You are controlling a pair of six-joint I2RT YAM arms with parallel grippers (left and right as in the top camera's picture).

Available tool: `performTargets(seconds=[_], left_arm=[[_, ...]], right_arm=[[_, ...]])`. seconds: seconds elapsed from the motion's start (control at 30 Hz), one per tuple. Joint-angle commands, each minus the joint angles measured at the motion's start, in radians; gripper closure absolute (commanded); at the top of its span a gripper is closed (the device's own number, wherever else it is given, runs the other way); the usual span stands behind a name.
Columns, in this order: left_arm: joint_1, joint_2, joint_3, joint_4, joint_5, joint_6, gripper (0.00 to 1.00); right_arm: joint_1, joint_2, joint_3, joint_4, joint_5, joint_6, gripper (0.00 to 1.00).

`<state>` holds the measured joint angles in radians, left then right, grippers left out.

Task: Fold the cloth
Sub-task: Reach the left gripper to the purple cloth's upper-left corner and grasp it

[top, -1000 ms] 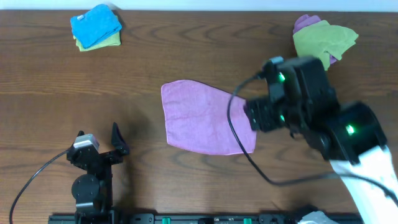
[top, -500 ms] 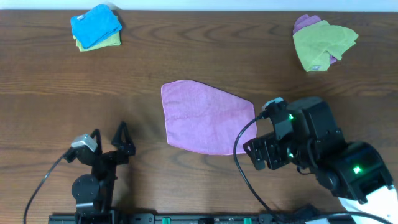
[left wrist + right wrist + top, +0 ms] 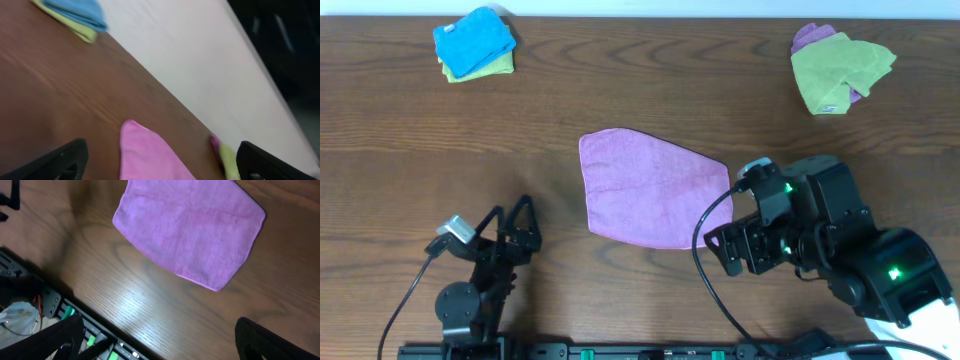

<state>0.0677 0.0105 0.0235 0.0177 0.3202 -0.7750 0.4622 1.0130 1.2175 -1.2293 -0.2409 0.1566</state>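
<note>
The cloth [image 3: 650, 188], a purple-magenta towel, lies flat on the middle of the wooden table, its right side slanting toward the front. It also shows in the left wrist view [image 3: 150, 159] and in the right wrist view [image 3: 190, 230]. My left gripper [image 3: 512, 220] stands open at the front left, well apart from the cloth, with nothing between its fingers [image 3: 65, 159]. My right gripper [image 3: 723, 247] hangs open just off the cloth's front right corner, above bare wood, holding nothing; its fingers [image 3: 260, 340] frame bare wood beside the cloth.
A blue cloth on a lime-green one [image 3: 475, 42] sits at the back left. A lime-green cloth over a purple one [image 3: 840, 68] lies at the back right. The arms' black mounting rail [image 3: 620, 351] runs along the front edge.
My right arm has pulled back from over the cloth's right edge toward the front, its jaws spreading wider. The left gripper has shifted slightly right. The cloth has not moved.
</note>
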Motion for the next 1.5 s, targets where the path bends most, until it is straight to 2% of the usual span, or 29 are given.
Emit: performTargets(seconds=[0.0, 0.13, 0.27, 0.63, 0.73, 0.77, 0.83, 1.03, 1.13, 1.23, 1.3, 1.4, 1.47], left_arm=[[-0.04, 0.004, -0.018, 0.034, 0.094, 0.009, 0.04], [-0.108, 0.069, -0.007, 0.072, 0.041, 0.021, 0.04], [-0.172, 0.223, 0.045, 0.101, 0.02, 0.059, 0.04], [-0.275, 0.978, 0.497, 0.054, 0.03, 0.337, 0.0], [-0.298, 1.179, 0.658, -0.024, 0.032, 0.401, 0.0], [-0.302, 1.221, 0.698, -0.047, 0.031, 0.418, 0.05], [-0.317, 1.336, 0.81, -0.117, 0.019, 0.464, 0.06], [-0.372, 1.602, 1.1, -0.319, -0.087, 0.579, 0.1], [-0.396, 1.683, 1.181, -0.381, -0.171, 0.585, 0.16], [-0.409, 1.733, 1.212, -0.406, -0.212, 0.585, 0.42], [-0.409, 1.749, 1.212, -0.412, -0.225, 0.584, 0.53], [-0.408, 1.757, 1.212, -0.459, -0.227, 0.58, 0.53], [-0.409, 1.757, 1.212, -0.5, -0.227, 0.579, 0.59]], right_arm=[[-0.01, 0.01, 0.0, 0.024, 0.009, -0.018, 0.03], [-0.012, 0.041, 0.0, 0.071, 0.009, -0.043, 0.03], [-0.018, 0.082, 0.0, 0.094, 0.008, -0.062, 0.03], [-0.094, 0.11, 0.0, 0.12, 0.008, -0.084, 0.06], [-0.151, 0.101, 0.0, 0.095, 0.008, -0.084, 0.14], [-0.168, 0.098, 0.0, 0.087, 0.008, -0.084, 0.17], [-0.205, 0.091, 0.0, 0.068, 0.004, -0.083, 0.32], [-0.254, 0.041, -0.002, 0.033, -0.017, -0.068, 0.35], [-0.254, -0.003, -0.007, 0.017, 0.022, -0.04, 0.36], [-0.254, -0.066, -0.052, 0.017, 0.055, 0.001, 0.39], [-0.254, -0.11, -0.106, 0.041, 0.054, 0.034, 0.41], [-0.254, -0.169, -0.2, 0.102, 0.053, 0.104, 0.43], [-0.254, -0.192, -0.253, 0.138, 0.052, 0.132, 0.44]])
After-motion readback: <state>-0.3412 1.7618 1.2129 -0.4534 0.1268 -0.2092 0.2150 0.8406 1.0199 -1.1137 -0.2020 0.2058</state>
